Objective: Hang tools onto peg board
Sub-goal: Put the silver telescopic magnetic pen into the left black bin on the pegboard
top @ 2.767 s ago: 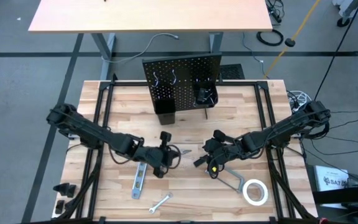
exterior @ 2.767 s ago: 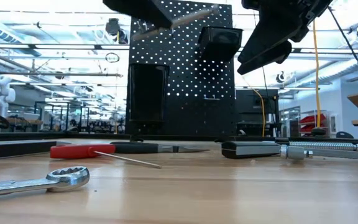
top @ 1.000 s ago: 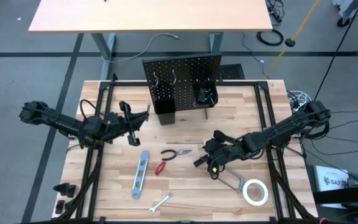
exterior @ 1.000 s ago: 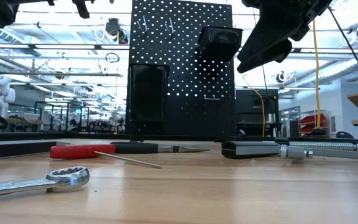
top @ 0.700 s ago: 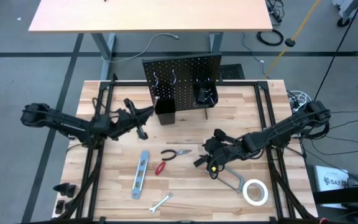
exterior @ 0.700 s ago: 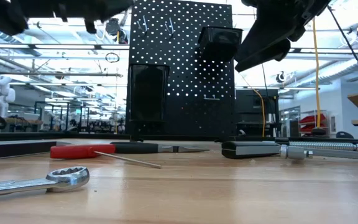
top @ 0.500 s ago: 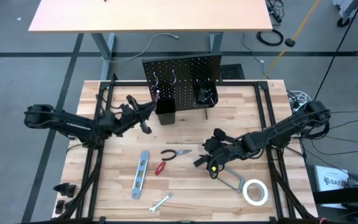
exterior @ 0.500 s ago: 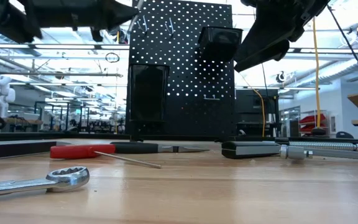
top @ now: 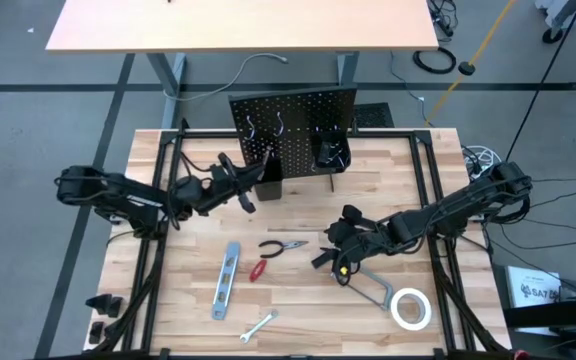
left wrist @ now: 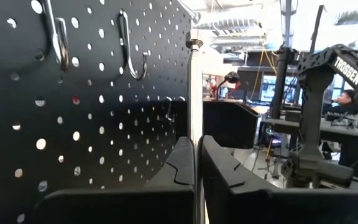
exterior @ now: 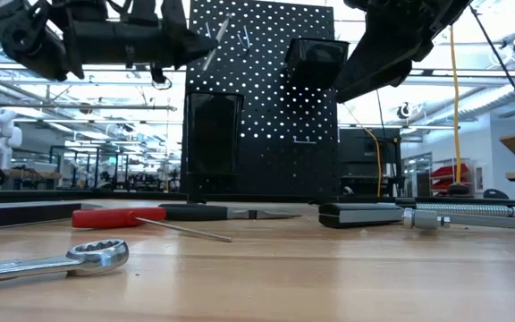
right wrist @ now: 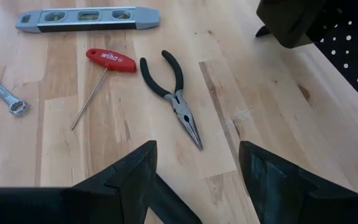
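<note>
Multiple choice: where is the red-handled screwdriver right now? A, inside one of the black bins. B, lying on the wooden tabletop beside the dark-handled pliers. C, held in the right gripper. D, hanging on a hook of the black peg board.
B: the red-handled screwdriver lies flat on the wooden tabletop next to the dark-handled pliers, while the open right gripper hovers above them holding nothing.

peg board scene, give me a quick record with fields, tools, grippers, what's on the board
peg board: upright at the table's far edge, silver hooks bare
left gripper: shut on thin metal rod, held close to the board
right gripper: open, empty, above the table
level: flat on the table
pliers: flat on the table
red-handled screwdriver: beside the pliers
wrench: on the table
tape roll: near right corner
</note>
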Available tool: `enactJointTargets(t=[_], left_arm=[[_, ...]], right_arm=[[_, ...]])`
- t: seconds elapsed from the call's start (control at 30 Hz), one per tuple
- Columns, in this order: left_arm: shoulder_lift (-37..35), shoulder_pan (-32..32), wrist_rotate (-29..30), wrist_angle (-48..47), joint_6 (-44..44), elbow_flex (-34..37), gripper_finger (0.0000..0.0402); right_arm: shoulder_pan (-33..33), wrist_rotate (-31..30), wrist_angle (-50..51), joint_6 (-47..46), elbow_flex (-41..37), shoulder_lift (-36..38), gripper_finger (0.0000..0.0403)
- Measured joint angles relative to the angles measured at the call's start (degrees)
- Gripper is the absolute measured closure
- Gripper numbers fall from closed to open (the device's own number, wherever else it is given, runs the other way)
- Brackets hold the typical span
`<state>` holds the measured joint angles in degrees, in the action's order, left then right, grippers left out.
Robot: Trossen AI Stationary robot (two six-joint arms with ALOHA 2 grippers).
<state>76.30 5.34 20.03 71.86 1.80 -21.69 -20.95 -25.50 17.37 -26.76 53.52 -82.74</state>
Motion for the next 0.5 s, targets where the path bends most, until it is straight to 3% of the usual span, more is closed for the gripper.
enactJointTargets(t=[0.5], left_arm=[[0.21,1.73,0.31,-0.58,0.04,0.0,0.0384]], right_arm=[[0.0,0.07,0.09,0.02,0.0,0.0,0.0181]])
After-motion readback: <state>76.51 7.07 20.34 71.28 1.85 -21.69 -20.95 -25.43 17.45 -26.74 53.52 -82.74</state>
